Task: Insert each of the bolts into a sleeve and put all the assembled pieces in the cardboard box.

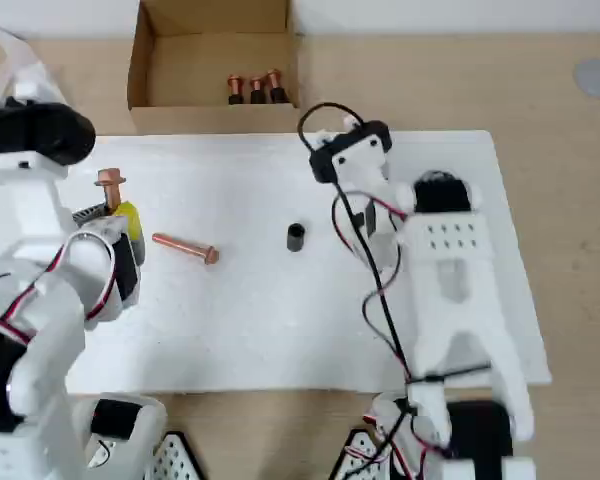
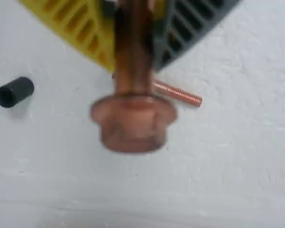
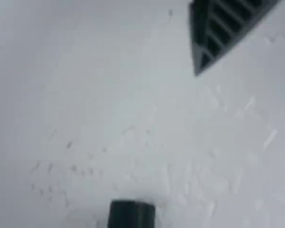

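My left gripper (image 1: 115, 207) (image 2: 133, 47) is shut on a copper bolt (image 1: 110, 182) (image 2: 133, 118), pinching its shank between a yellow and a black finger, head outward, above the left side of the white mat. A second copper bolt (image 1: 185, 247) (image 2: 178, 93) lies flat on the mat just right of it. A black sleeve (image 1: 296, 237) (image 2: 14, 91) (image 3: 131, 214) stands near the mat's middle. My right gripper (image 1: 332, 158) hovers open beyond the sleeve, with one dark finger (image 3: 218, 33) in view and nothing held. The cardboard box (image 1: 140, 70) at the back holds three assembled pieces (image 1: 255, 88).
The white mat (image 1: 280, 330) covers most of the wooden table. The right arm's white body (image 1: 450, 260) and its cables stretch over the mat's right side. A grey round object (image 1: 595, 75) sits at the far right back corner.
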Tool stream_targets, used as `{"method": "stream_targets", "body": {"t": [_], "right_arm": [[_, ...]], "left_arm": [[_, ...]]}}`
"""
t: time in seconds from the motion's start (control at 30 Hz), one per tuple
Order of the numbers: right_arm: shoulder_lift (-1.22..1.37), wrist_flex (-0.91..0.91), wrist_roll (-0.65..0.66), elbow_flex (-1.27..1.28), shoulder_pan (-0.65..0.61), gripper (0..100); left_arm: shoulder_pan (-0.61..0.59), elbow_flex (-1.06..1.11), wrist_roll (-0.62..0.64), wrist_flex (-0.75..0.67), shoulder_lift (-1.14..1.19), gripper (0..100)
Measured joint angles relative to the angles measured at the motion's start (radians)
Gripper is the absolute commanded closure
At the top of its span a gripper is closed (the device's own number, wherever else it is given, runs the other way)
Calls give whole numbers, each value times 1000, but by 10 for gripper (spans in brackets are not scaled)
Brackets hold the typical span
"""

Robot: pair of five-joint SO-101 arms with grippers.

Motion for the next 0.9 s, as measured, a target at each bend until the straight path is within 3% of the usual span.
{"method": "stream_targets", "body": {"t": [0.17,0.37,0.57,0.9], "right_arm": [[123,-2,-9,-71,-46,598],[166,-35,-117,-75,-118,598],[178,-86,-201,-74,-117,598],[359,-157,-212,-77,-117,599]], "left_arm": [[0,144,0,-46,-109,992],[0,259,0,-103,-201,993],[0,269,-5,-104,-213,993],[0,270,-17,-104,-215,993]]}}
